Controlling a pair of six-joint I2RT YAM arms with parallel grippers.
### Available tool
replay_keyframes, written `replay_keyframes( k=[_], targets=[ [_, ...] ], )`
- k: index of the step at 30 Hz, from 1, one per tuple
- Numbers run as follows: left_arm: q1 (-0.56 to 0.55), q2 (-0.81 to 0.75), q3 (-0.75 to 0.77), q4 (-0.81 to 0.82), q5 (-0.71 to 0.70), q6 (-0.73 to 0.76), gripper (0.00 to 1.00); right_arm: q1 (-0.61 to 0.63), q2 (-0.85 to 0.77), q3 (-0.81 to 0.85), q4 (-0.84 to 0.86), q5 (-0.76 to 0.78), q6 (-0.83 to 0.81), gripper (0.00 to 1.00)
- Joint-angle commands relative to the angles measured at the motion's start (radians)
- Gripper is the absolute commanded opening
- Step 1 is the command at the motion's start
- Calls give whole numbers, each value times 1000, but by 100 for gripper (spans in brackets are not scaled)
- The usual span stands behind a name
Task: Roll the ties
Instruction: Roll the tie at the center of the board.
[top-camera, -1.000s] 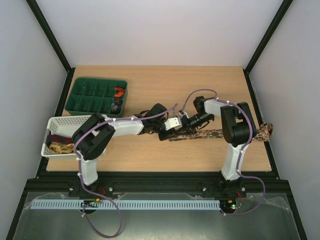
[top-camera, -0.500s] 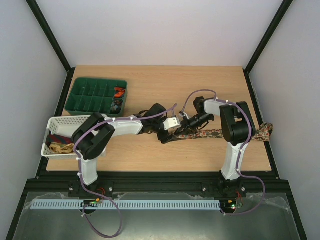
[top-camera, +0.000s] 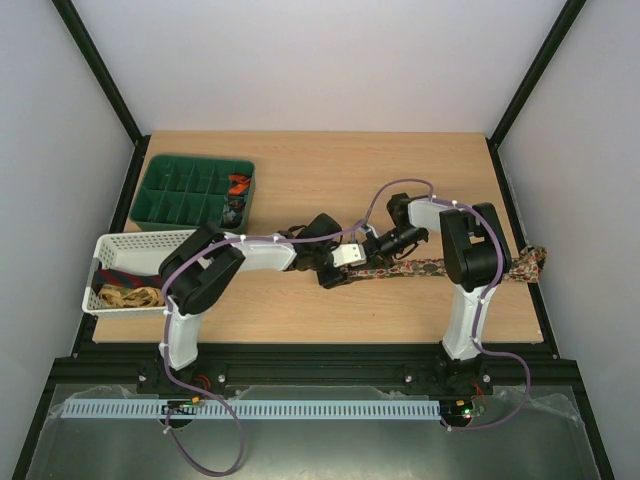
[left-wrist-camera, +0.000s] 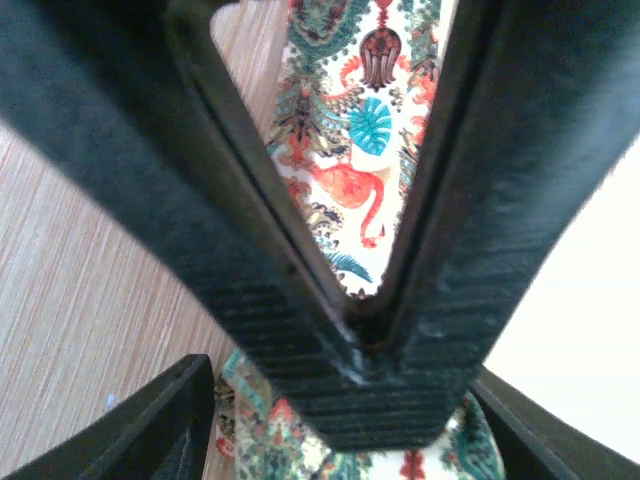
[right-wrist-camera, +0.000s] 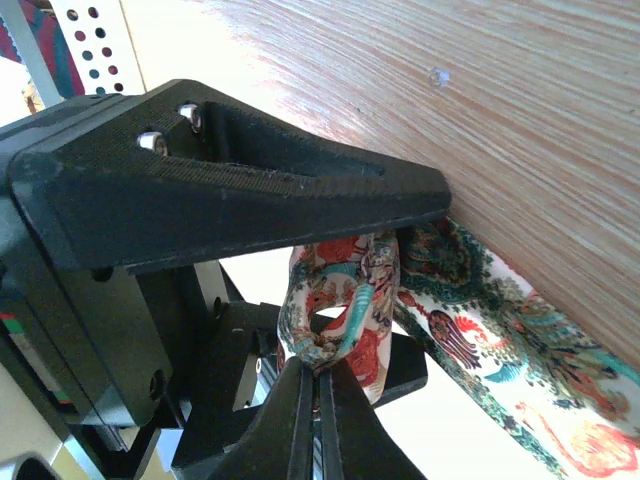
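Note:
A floral-patterned tie lies along the table from the middle to the right edge, where its end hangs over. Its left end is curled into a small loop. My right gripper is shut on that loop. My left gripper meets it from the left and stands open. Its fingers straddle the right gripper's closed tips and the tie, without pinching the fabric. Rolled ties sit in the green tray: an orange-red one and a dark one.
The green compartment tray stands at the back left. A white perforated basket at the left edge holds a gold-patterned tie and a maroon one. Purple cables run along both arms.
My right gripper has shut on the tie's curled end. My left gripper's jaws have spread wider, and its arm has shifted slightly to the right.

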Motion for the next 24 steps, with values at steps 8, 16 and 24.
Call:
replay_keyframes(
  k=[8,16,24],
  targets=[
    [25,-48,-33,-118,-40,161,36,-12,40,20,-33,-10,-6,1],
    [67,-60,-42,-123,8,148,48,-11,98,29,3,68,-12,1],
    [106,-147,-167,77,153,22,64,-12,121,-7,25,164,-34,1]
  ],
)
